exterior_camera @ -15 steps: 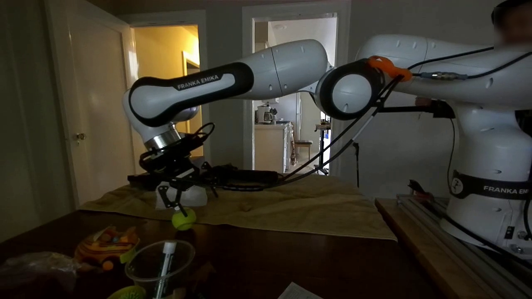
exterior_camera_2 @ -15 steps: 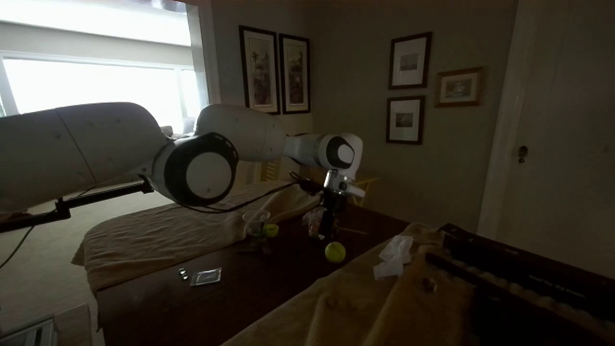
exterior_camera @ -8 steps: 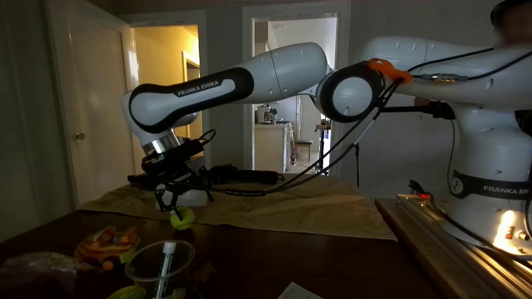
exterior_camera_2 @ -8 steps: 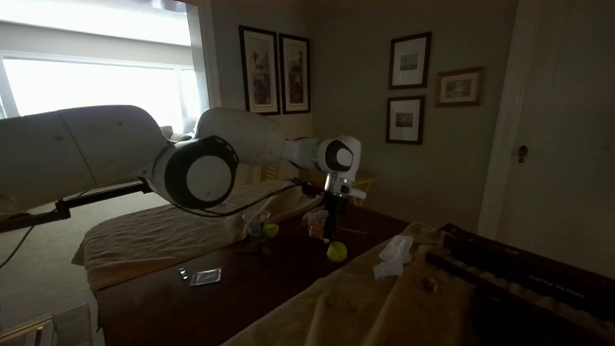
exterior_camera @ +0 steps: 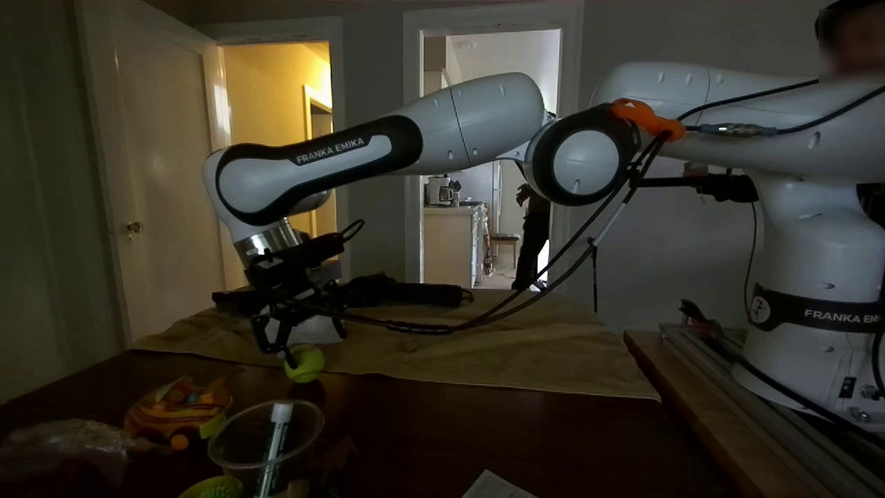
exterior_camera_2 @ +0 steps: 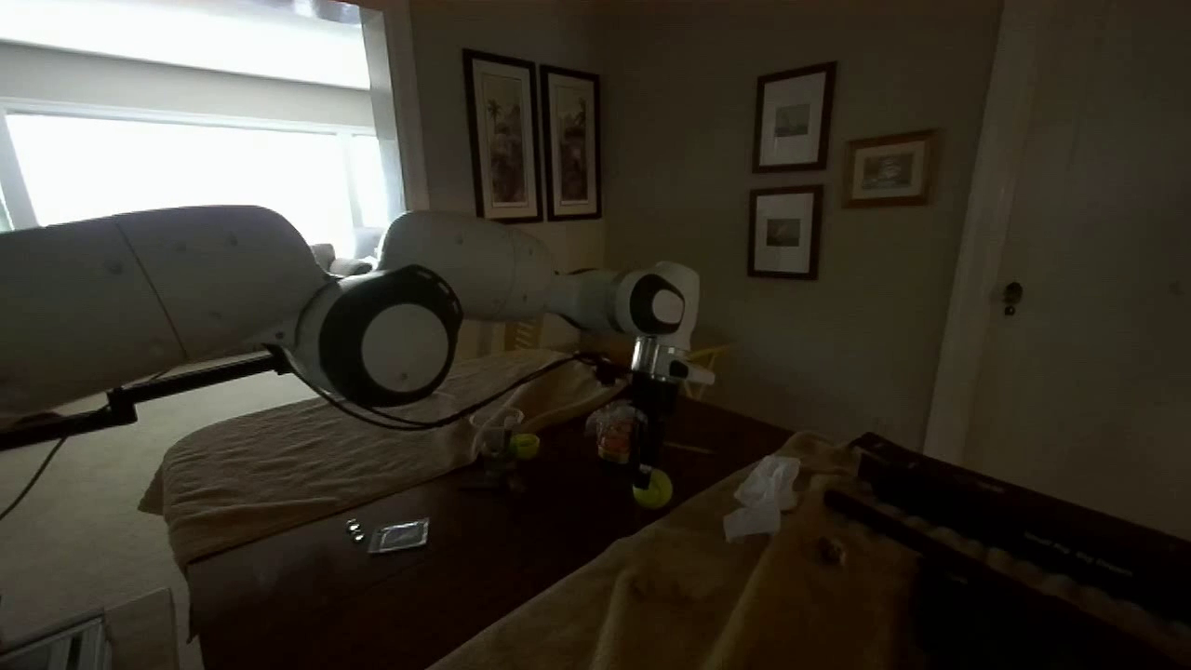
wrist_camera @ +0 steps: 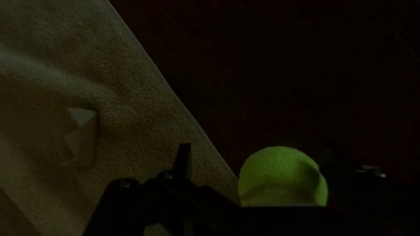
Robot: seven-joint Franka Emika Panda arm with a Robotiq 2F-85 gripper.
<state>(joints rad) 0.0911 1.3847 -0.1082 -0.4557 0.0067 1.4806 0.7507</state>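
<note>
My jaws are spread wide and point down at a yellow-green felt tennis ball [wrist_camera: 279, 173], which lies low between them. In the wrist view the ball shows close to my jaw at that view's right side, with a space separating it from the opposite jaw; I cannot tell whether I touch it. In both exterior views one jaw overlaps the ball's edge. The ball rests on a dark brown wooden tabletop [exterior_camera: 511, 443], just beside the border of a tan terry-cloth towel [wrist_camera: 131, 98]. To the right of the ball in an exterior view, a crumpled whitish piece of thin material [exterior_camera_2: 770, 489] lies on that towel. In an exterior view, nearer the camera than the ball, a clear round plastic tub [exterior_camera: 242, 449] holds a slim white-capped tube [exterior_camera: 276, 443], and an orange striped toy on wheels [exterior_camera: 176, 415] stands to the left of the ball.
</note>
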